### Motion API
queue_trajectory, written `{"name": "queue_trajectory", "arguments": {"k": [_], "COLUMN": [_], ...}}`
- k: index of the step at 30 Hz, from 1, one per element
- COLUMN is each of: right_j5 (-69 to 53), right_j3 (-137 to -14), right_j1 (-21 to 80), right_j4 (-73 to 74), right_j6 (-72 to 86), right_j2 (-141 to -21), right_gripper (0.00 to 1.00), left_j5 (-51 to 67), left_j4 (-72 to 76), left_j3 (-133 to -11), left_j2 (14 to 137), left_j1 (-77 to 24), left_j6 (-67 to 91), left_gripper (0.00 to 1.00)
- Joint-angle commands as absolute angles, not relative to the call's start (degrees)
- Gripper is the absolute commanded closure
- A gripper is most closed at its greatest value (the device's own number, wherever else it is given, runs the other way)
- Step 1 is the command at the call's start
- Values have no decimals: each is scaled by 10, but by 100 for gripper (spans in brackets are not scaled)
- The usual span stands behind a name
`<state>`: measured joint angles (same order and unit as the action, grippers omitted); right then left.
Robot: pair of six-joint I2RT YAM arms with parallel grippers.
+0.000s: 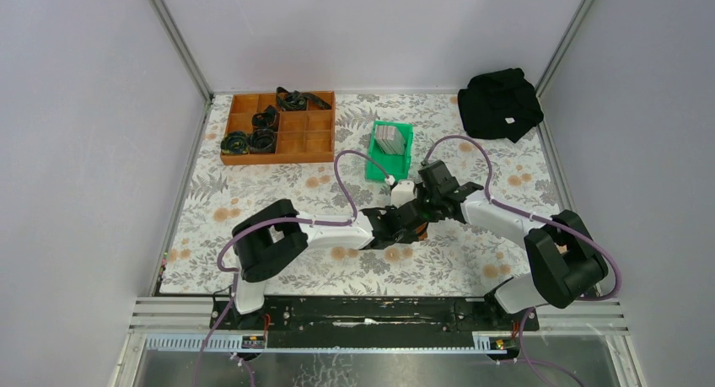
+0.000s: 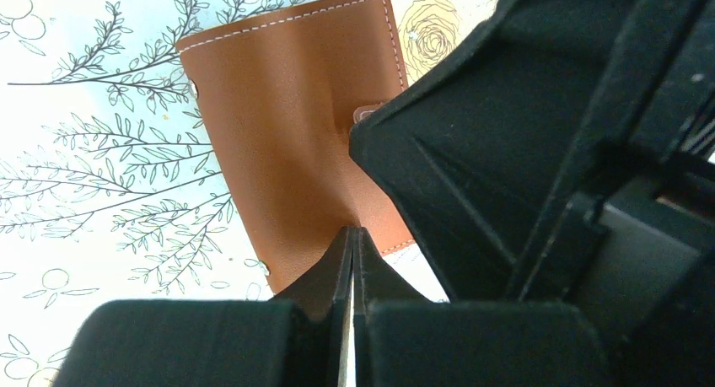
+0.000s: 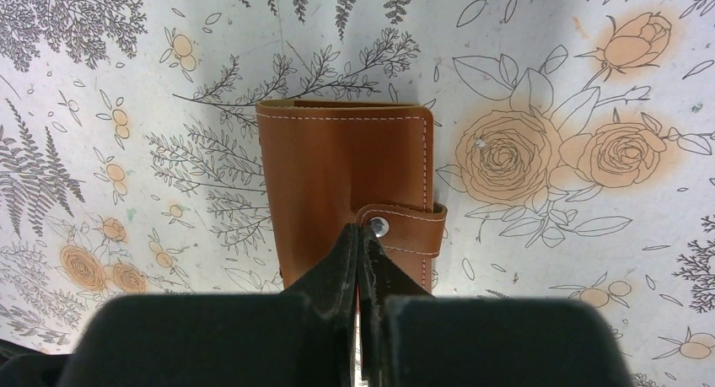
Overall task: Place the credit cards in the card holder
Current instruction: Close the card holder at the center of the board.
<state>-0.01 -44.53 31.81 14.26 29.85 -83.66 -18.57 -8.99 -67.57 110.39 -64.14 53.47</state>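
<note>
Brown leather card holder (image 3: 346, 168) lies closed and snapped on the flowered cloth (image 3: 548, 58), mid-table between both arms. Grey credit cards (image 1: 388, 137) sit stacked in the green bin (image 1: 376, 164), so none is in yet. The left gripper (image 2: 352, 252) and right gripper (image 3: 362, 244) show fingers pressed together at the holder's edge and tab. Whether either pinches leather is unclear.
</note>
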Motion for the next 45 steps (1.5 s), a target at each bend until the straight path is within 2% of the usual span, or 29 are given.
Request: {"name": "queue_trajectory", "arguments": {"k": [1, 45], "right_j5": [-26, -35], "right_j3": [-464, -471], "right_j1": [335, 352], "right_j4": [130, 146], "right_j6": [300, 310], "right_j2": [-846, -813], "right_gripper": [100, 100], "left_j5": [-176, -177], "left_j4": [-151, -134], "left_j3": [-651, -631], "left_j2": [1136, 1129], "left_j1": [-641, -630], "left_j6": [526, 545], "left_gripper": [100, 100]}}
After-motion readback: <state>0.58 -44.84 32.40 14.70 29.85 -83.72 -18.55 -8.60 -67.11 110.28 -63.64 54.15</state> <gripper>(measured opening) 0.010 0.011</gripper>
